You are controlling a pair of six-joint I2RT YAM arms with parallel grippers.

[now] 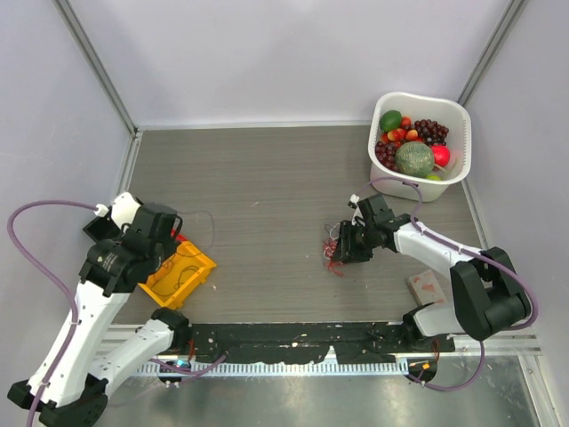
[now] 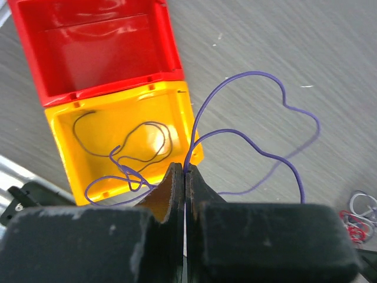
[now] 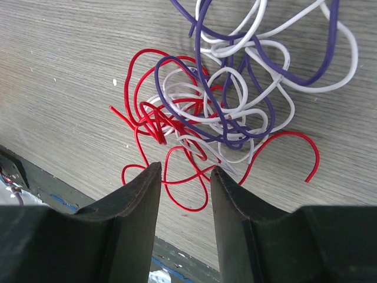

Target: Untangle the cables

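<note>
Your left claw (image 2: pixel 184 171) is pinched shut on a purple wire (image 2: pixel 277 97) that trails over the rim of the yellow tray (image 2: pixel 179 109), while your right claw (image 3: pixel 184 169) hangs with its fingers parted just above the tangled red, white and purple cables (image 3: pixel 224 112) lying on the table (image 3: pixel 59 71).

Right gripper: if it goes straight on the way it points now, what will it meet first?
Most likely the red cable, whose loops lie just ahead of the open right gripper, at the near edge of the tangle on the table. Height above it is unclear.
</note>
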